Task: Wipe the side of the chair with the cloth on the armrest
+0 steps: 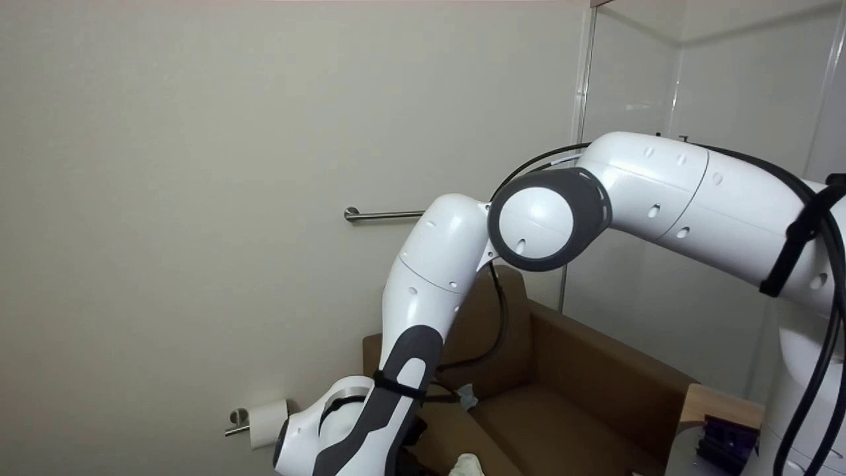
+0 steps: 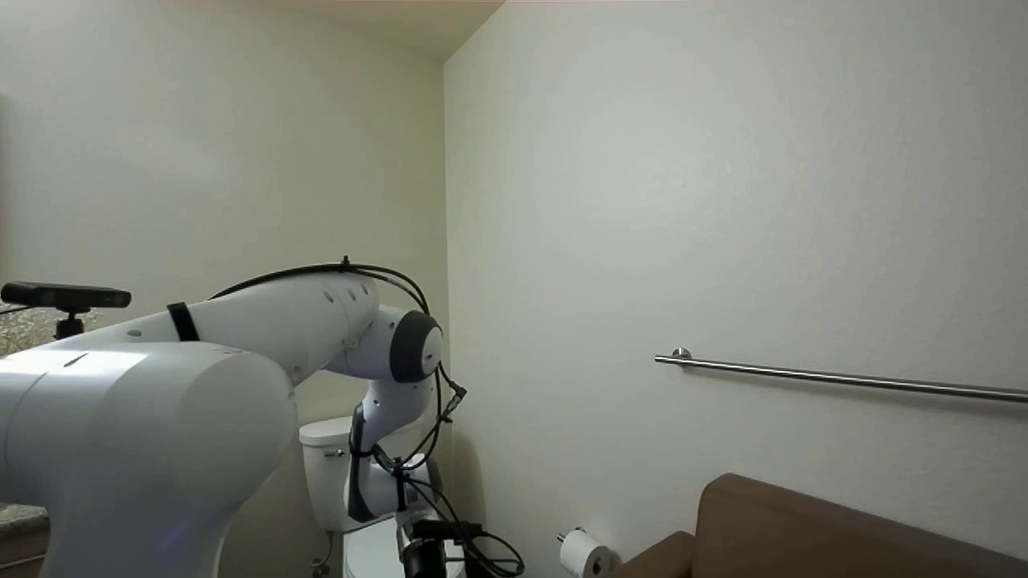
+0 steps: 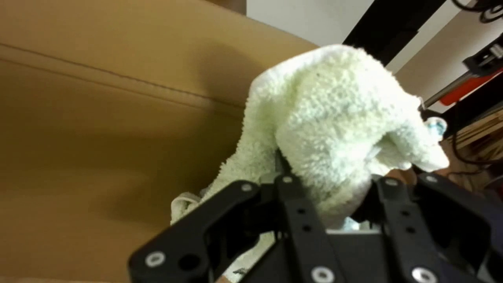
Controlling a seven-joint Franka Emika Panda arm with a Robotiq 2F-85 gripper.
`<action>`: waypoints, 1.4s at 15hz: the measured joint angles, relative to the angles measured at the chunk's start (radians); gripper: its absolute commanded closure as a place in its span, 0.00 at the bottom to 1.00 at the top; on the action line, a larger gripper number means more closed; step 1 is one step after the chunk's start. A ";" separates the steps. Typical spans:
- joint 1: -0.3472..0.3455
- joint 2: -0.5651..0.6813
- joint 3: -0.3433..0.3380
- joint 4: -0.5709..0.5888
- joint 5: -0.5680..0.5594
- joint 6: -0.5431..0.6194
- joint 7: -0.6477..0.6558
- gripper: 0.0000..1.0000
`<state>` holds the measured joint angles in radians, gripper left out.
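The pale, fluffy cloth (image 3: 338, 106) is bunched between the fingers of my gripper (image 3: 327, 173) in the wrist view. The gripper is shut on it, and folds hang out past both fingers. The brown chair (image 3: 98, 129) fills the left of the wrist view, its surface close to the cloth; I cannot tell whether they touch. The chair also shows in both exterior views (image 1: 601, 350) (image 2: 803, 534). A white tip of the cloth (image 1: 466, 465) shows at the bottom of an exterior view. The fingertips are hidden or out of frame in both exterior views.
A toilet paper roll (image 1: 268, 423) and a metal grab bar (image 1: 386, 215) are on the wall. A toilet (image 2: 325, 474) stands behind the arm. Loose black cables (image 2: 490, 554) hang round the wrist. A purple object (image 1: 727, 443) sits near the robot base.
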<state>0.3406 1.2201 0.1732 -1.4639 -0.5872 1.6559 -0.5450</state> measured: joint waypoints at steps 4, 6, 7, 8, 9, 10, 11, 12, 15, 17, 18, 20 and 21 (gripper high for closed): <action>-0.044 -0.001 0.023 0.008 0.040 -0.059 -0.061 0.92; -0.067 -0.005 0.019 0.052 0.043 -0.037 -0.060 0.92; -0.081 -0.011 0.014 0.088 0.045 -0.027 -0.060 0.92; -0.096 -0.019 0.009 0.130 0.049 -0.024 -0.060 0.92; -0.111 -0.028 0.004 0.178 0.058 -0.023 -0.061 0.92; -0.123 -0.036 -0.003 0.227 0.071 -0.022 -0.061 0.92; -0.133 -0.040 -0.012 0.282 0.083 -0.021 -0.061 0.92; -0.141 -0.041 -0.022 0.335 0.096 -0.017 -0.061 0.92; -0.148 -0.023 -0.055 0.461 0.133 0.055 -0.043 0.92; -0.129 0.023 -0.086 0.511 0.133 0.167 0.003 0.92; -0.114 0.055 -0.107 0.527 0.129 0.229 0.033 0.92; -0.078 0.137 -0.147 0.542 0.083 0.364 0.111 0.92; -0.055 0.178 -0.171 0.543 0.050 0.423 0.148 0.92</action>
<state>0.2855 1.3984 0.0026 -0.9212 -0.5375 2.0787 -0.3974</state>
